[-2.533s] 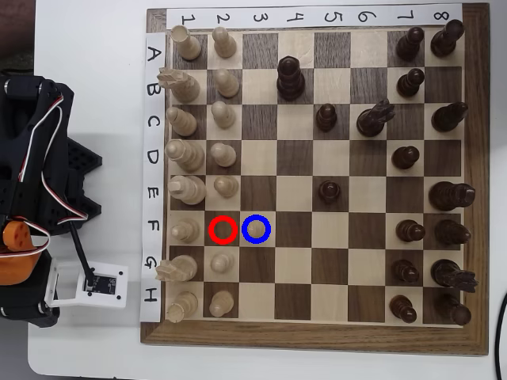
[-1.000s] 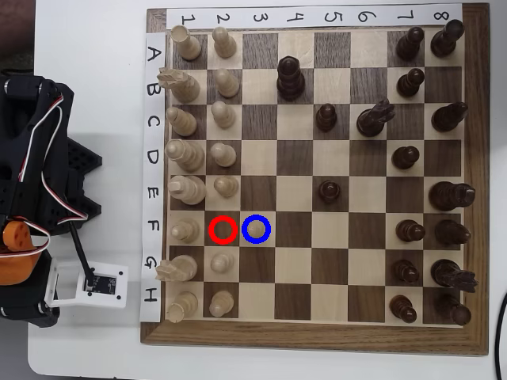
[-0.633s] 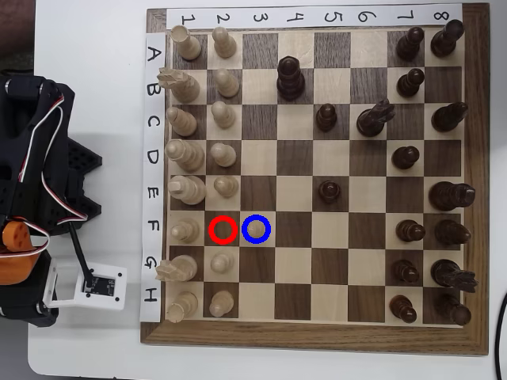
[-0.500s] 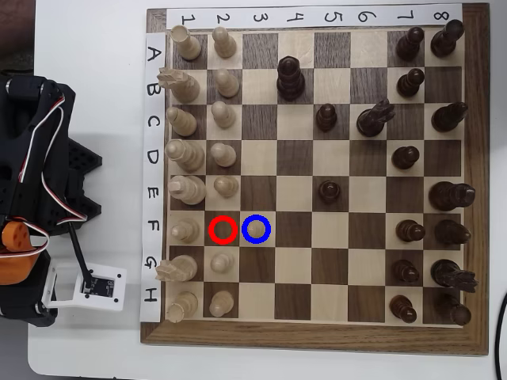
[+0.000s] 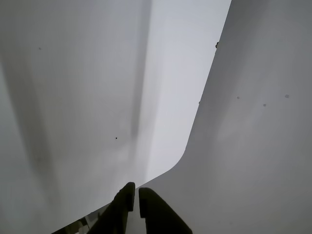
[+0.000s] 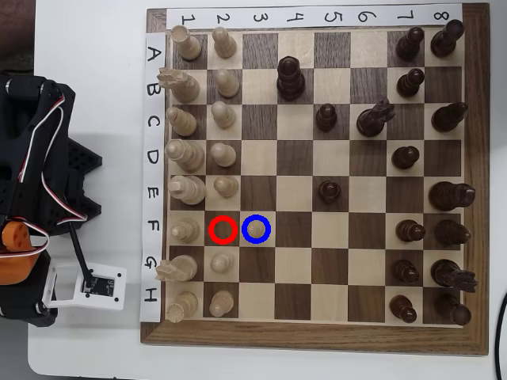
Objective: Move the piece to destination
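Although my tool hangs closed and empty over the table, the pawn stands inside the blue ring. I judge it light, rigid, smooth; grip below the round head.

The pale cream pawn, round-headed and upright, stands inside the blue ring on the light-wood square of row F, column 3. That square lies just right of the dark, red-ringed square in the overhead view.
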